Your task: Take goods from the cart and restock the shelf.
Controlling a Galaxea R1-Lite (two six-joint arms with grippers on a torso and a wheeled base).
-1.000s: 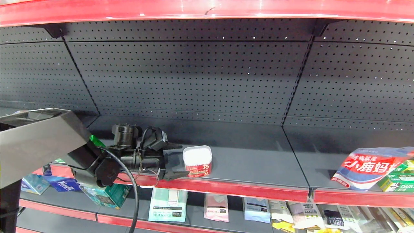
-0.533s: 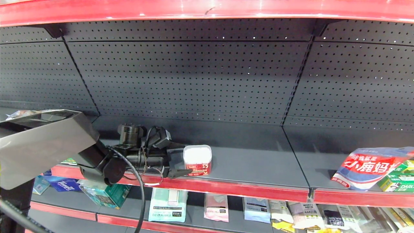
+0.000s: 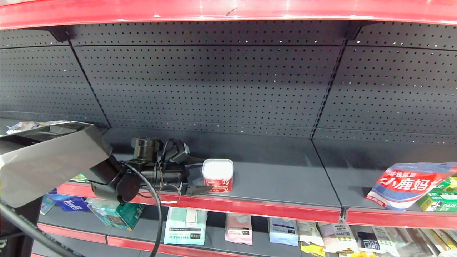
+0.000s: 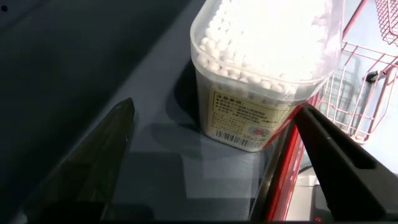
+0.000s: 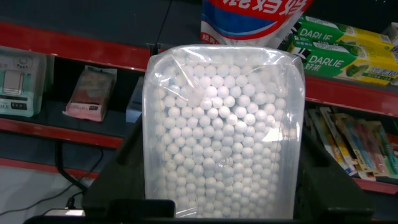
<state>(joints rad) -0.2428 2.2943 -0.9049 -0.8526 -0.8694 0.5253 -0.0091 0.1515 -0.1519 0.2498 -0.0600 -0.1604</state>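
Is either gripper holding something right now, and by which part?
The right gripper holds a clear pack of cotton swabs, clamped by its two sides. The left gripper is open around the swab box on the shelf, gripping nothing.

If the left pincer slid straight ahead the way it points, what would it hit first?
Most likely the tub of cotton swabs, which stands right ahead of the open left pincer, about level with its tips.

A red-and-blue bag (image 3: 410, 185) lies beside green boxes (image 3: 440, 199) (packets (image 3: 238, 228) below).

Glare streaks the red top rail (image 3: 228, 10), the shelf deck (image 3: 278, 175) below lies dim, edges bowed.
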